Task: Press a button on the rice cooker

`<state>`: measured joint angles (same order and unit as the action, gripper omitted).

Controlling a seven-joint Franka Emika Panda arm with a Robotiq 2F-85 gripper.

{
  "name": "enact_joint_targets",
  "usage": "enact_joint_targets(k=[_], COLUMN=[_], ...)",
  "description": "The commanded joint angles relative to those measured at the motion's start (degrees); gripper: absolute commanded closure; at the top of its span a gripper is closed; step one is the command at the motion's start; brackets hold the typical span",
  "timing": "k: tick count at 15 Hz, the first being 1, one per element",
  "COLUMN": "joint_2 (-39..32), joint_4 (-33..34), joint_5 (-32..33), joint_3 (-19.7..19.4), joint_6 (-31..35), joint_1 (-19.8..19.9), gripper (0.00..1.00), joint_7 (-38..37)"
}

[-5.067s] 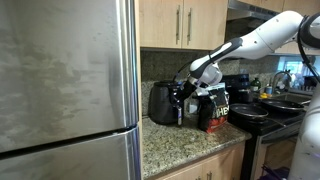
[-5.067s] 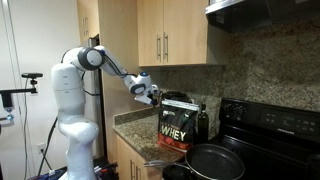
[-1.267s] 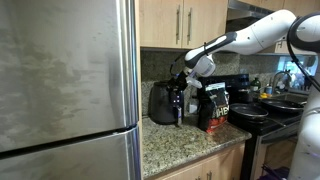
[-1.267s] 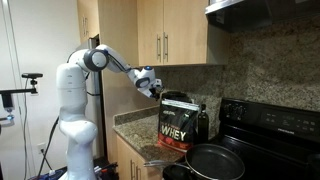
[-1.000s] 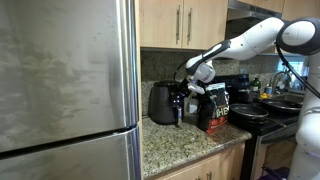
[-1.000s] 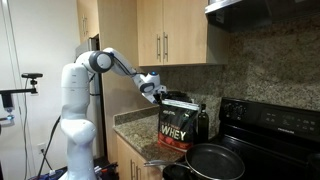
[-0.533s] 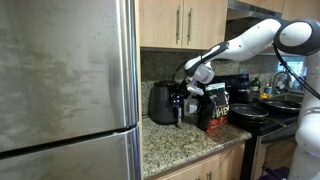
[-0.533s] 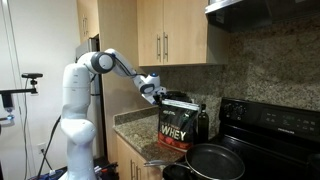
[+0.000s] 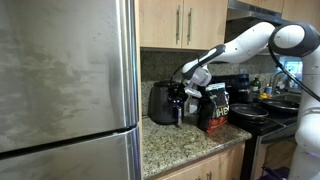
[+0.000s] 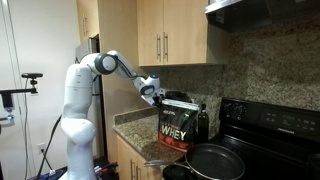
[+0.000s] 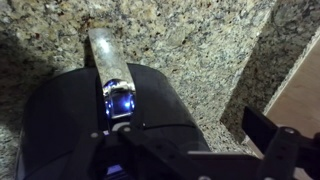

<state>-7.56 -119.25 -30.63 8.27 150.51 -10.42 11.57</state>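
Note:
The black rice cooker [image 9: 160,103] stands on the granite counter against the backsplash. In the wrist view it fills the lower left [image 11: 60,120], with a silver front strip and a small blue light [image 11: 116,97] glowing on its control strip. My gripper [image 9: 185,88] hangs just in front of the cooker, below its top, and it also shows in an exterior view [image 10: 152,93]. In the wrist view the gripper [image 11: 185,150] has its fingers spread wide and holds nothing. The left finger is lost against the dark cooker.
A black bag with red-and-white WHEY print [image 9: 213,108] stands right beside the cooker [image 10: 175,128]. A black stove with pans [image 9: 265,108] is further along. A steel fridge [image 9: 65,90] is on the other side. Wooden cabinets [image 10: 180,30] hang above.
Since about a second ago the gripper has come down and in towards the cooker. In the last half second it has hardly moved.

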Motion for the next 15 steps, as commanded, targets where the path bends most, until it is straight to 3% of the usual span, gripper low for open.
enact_joint_targets(k=[1, 5, 10, 15], joint_2=[-0.3, 0.9, 1.0, 0.4], joint_4=[1.0, 0.7, 2.0, 1.9], joint_5=[-0.6, -1.7, -4.4, -3.2], joint_3=[1.4, 1.9, 2.4, 1.9], joint_6=[-0.9, -0.3, -6.9, -5.5], joint_1=[2.2, 3.1, 4.2, 3.4], gripper=[0.00, 0.00, 0.00, 0.00], joint_7=[2.7, 7.0, 15.0, 13.2])
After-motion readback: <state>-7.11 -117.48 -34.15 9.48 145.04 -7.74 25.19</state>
